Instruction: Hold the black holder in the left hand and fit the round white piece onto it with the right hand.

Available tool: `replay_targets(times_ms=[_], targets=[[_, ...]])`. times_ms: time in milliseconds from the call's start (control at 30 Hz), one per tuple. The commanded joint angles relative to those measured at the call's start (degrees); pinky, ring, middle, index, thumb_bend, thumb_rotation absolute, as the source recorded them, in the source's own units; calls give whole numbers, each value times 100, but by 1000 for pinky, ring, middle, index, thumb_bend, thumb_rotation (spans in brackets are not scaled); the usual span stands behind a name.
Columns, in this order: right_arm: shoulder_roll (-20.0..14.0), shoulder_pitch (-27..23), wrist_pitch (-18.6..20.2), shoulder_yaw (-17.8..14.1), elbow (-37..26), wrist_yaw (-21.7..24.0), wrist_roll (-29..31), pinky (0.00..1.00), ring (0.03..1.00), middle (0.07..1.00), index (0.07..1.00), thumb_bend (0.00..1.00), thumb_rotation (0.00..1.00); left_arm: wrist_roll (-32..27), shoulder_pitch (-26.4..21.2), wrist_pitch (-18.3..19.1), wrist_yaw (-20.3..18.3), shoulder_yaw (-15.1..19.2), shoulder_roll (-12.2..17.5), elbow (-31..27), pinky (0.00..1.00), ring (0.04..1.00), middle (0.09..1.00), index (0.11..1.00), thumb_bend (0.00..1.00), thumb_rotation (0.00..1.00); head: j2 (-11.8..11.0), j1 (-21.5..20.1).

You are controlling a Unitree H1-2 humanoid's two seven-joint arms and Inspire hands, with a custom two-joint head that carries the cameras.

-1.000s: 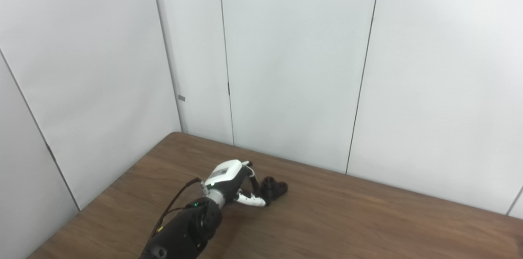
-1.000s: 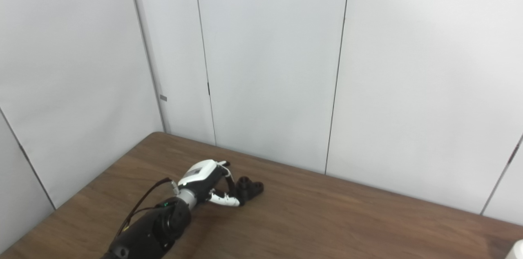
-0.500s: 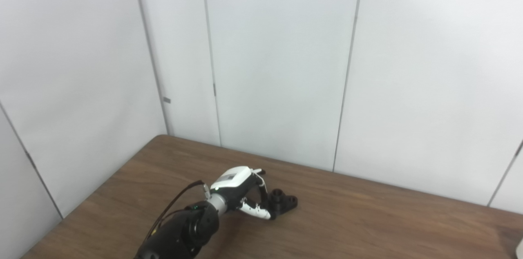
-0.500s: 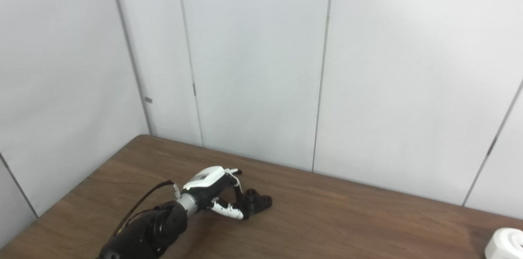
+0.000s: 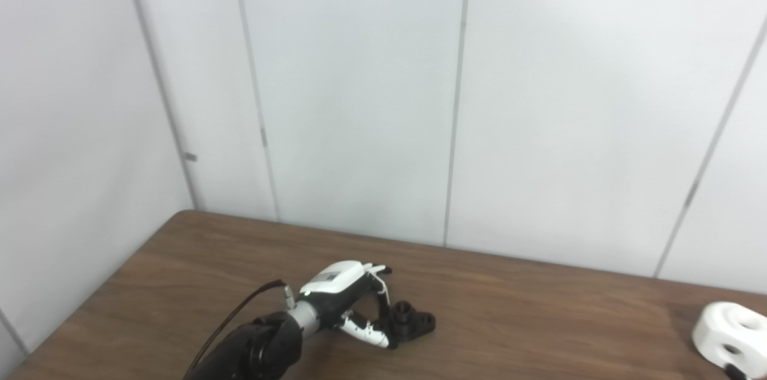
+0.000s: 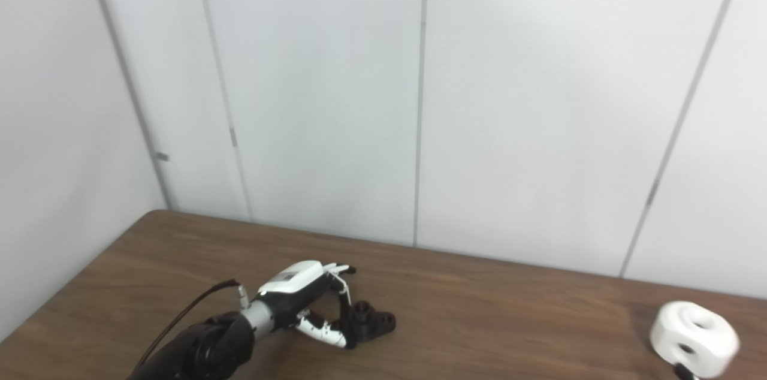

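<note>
Camera panned right; my left robot hand (image 5: 350,302) pinches black holder (image 5: 410,325) on counter (image 5: 539,320): rigid, light; white piece (image 6: 694,331) takeable around rim.

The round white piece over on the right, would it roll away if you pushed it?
Probably not far: the round white piece seems to sit on a flat face on the table, holes showing. It looks like stiff, hard plastic, so it would likely slide rather than squash. Its smooth sides might be slippery.
</note>
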Motion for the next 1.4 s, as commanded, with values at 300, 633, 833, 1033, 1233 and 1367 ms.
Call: replay_targets(times_ms=[300,633,833,1033,1233,1367], targets=[[-15,65,250,126,-332,-149,-468,785,917,920,852,930,875,132,65,-459,-468,-395,-228,-270,987,986,957,477,517,52,86,-439],[37,62,299,197,-420,-173,-533,790,909,919,846,909,864,67,176,-933,-447,-364,-316,-250,999,993,958,476,517,48,157,-785],[78,67,231,212,-442,-224,-585,799,912,919,843,907,849,114,211,-1111,-447,-387,-278,-285,994,988,955,475,517,49,214,-970],[193,82,435,267,-629,-301,-717,799,910,922,844,912,855,108,212,-1216,-533,-392,-224,-285,1000,992,957,476,517,50,214,-1126],[235,99,366,288,-731,-340,-760,772,904,919,843,876,835,91,201,-1223,-647,-365,-181,-297,1000,995,963,476,517,50,211,-1262],[181,193,486,268,-1042,-296,-781,742,889,906,841,887,828,92,210,-1147,-763,-362,-141,-378,1000,998,968,476,516,50,192,-1434]])
